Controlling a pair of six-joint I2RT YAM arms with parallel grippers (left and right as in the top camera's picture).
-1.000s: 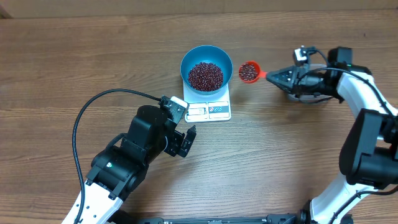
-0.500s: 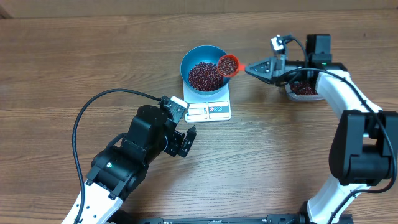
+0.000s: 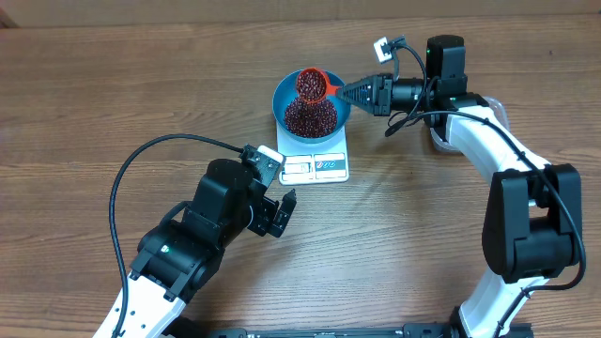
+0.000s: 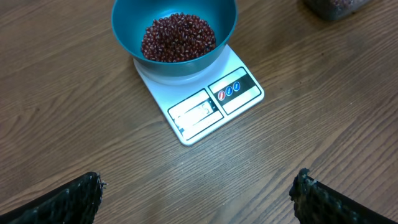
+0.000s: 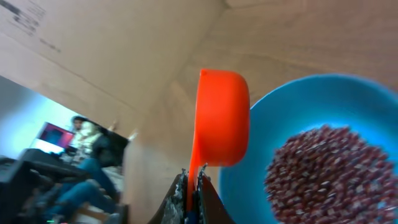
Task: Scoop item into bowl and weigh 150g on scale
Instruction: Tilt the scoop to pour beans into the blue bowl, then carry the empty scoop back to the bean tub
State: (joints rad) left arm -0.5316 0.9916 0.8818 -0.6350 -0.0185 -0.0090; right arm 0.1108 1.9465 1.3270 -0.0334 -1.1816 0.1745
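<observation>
Beans [image 3: 310,116] – tiny, dark red – lie heaped in the blue bowl [image 3: 281,101], which sits on the white scale [image 3: 315,167] at mid-worktop [image 3: 113,84] in the overhead view. The right hand [image 3: 351,92] reaches in from the side, clamped on the handle of a red scoop [image 3: 312,84] that hangs over the bowl with beans in its cup. Behind that arm a clear tub [image 3: 496,109] is mostly hidden. The left hand [image 3: 274,214] rests near the scale's front corner, apart from it.

From the left wrist, the two dark fingertips [image 4: 68,199] stand at opposite lower corners of the frame, spread wide with nothing between them but bare wood. Ahead, the bowl [image 4: 124,25] covers the far half of the scale [image 4: 245,102], leaving the display window and three small buttons [image 4: 229,91] in sight. The bean pile [image 4: 178,37] fills the bowl's bottom, and a corner of the tub [image 4: 336,7] shows at the top right.

From the right wrist, the hand [image 5: 193,190] pinches the scoop's thin handle – jaws tight on it. The scoop [image 5: 222,118] shows its rounded back, just beside the bowl's rim [image 5: 280,112], with the beans [image 5: 323,168] below and to the right.
</observation>
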